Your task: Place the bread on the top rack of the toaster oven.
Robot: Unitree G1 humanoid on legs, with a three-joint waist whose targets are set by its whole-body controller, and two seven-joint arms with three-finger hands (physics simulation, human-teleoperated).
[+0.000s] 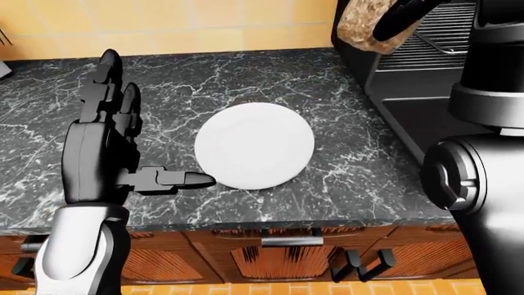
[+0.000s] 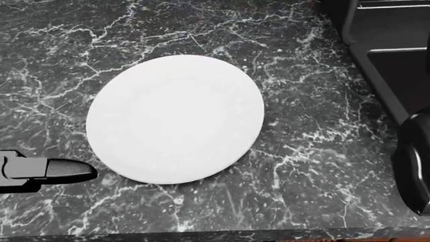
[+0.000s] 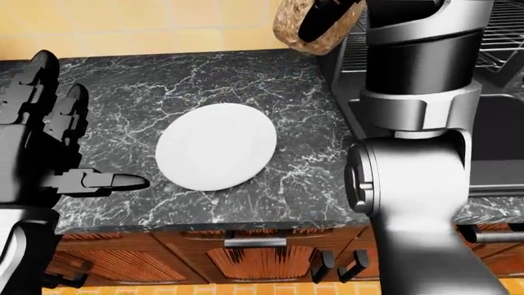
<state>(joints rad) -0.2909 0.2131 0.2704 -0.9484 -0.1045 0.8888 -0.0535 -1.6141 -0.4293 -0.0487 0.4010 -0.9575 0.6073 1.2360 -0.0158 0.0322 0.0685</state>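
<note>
Your left hand [image 1: 106, 147] hangs open over the marble counter [image 1: 246, 80], fingers straight up, thumb poking toward the white plate [image 1: 255, 145] and stopping just beside its rim. Your right hand [image 3: 324, 21] is raised at the top of the eye views, black fingers wrapped on the bread [image 1: 360, 24], just beside the open toaster oven [image 1: 426, 67]. Most of that hand is cut off by the frame edge. The right forearm blocks much of the oven in the right-eye view. Bread is a brown, speckled, crusty round, partly cropped at top. The wire rack [image 1: 446, 27] is visible right of it; can't tell whether the bread touches it. The plate is bare.
</note>
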